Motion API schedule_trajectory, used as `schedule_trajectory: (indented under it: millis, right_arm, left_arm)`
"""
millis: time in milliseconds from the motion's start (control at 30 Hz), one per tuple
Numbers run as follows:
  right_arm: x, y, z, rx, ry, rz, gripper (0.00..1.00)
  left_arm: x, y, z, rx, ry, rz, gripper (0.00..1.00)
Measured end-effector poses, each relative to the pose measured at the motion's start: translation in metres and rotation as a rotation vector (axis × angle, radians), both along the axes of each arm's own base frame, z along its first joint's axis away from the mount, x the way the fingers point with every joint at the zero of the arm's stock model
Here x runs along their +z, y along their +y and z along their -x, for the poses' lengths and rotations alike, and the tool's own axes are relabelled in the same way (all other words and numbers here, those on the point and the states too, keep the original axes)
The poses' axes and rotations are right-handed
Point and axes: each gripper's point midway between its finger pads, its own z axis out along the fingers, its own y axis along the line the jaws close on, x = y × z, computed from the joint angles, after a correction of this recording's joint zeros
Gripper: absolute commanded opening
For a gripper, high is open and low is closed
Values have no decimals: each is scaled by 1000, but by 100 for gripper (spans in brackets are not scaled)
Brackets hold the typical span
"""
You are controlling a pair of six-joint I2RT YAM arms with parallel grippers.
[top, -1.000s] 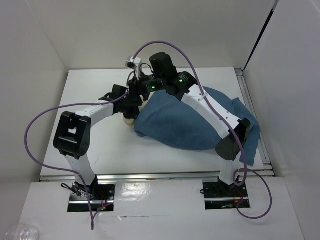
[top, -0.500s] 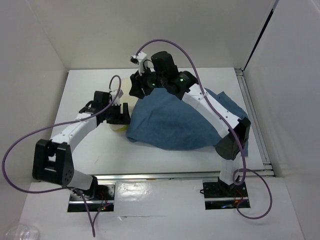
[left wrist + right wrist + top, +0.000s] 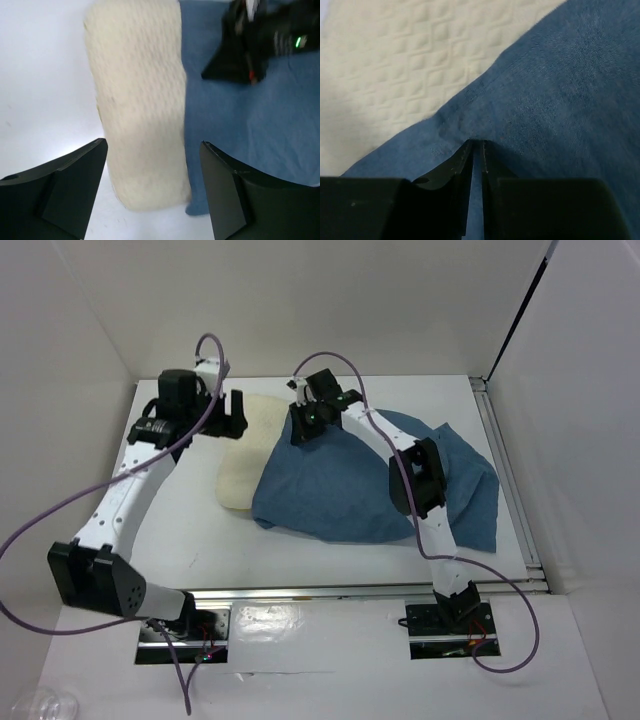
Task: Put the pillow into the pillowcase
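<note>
Right wrist: right gripper [image 3: 476,142] nearly closed, pinching pillowcase [image 3: 560,100] hem. Left gripper [image 3: 153,145] wide, empty, over pillow [image 3: 140,90], partly sleeved, table [image 3: 170,530] far-left. Best: hold hem taut, push pillow's bare end toward right edge.

light: bright, even | shadows: soft under pillowcase [image 3: 370,480] | blur: right hand [image 3: 212,70] smeared in left wrist view

A white flat table [image 3: 300,560] bears a cream-yellow textured rectangular pillow [image 3: 240,475], partly covered by a wrinkled dusty-blue fabric pillowcase [image 3: 330,495].
</note>
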Motion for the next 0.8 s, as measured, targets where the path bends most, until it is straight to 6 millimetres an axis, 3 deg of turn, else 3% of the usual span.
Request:
schedule_trajectory:
  millis: [67,167,300,500,633,800]
  right_arm:
    - [-22,1,-2,1,57,-9,16]
    - [-30,4,2,23,97,-30,14]
    - [-30,4,14,69,110,-37,13]
    - [-31,-14,59,121,154,11,12]
    - [-25,-20,80,148,169,33,12]
    - [-25,-23,84,160,170,47,12]
  left_arm:
    - [14,6,-26,25,-36,-9,88]
    - [11,23,-72,74,-39,-26,88]
    - [-18,41,-134,115,17,-24,88]
    - [-65,46,-205,44,88,64,88]
    - [-98,36,-215,-49,150,142,89]
    - [-126,12,-202,-229,238,223,89]
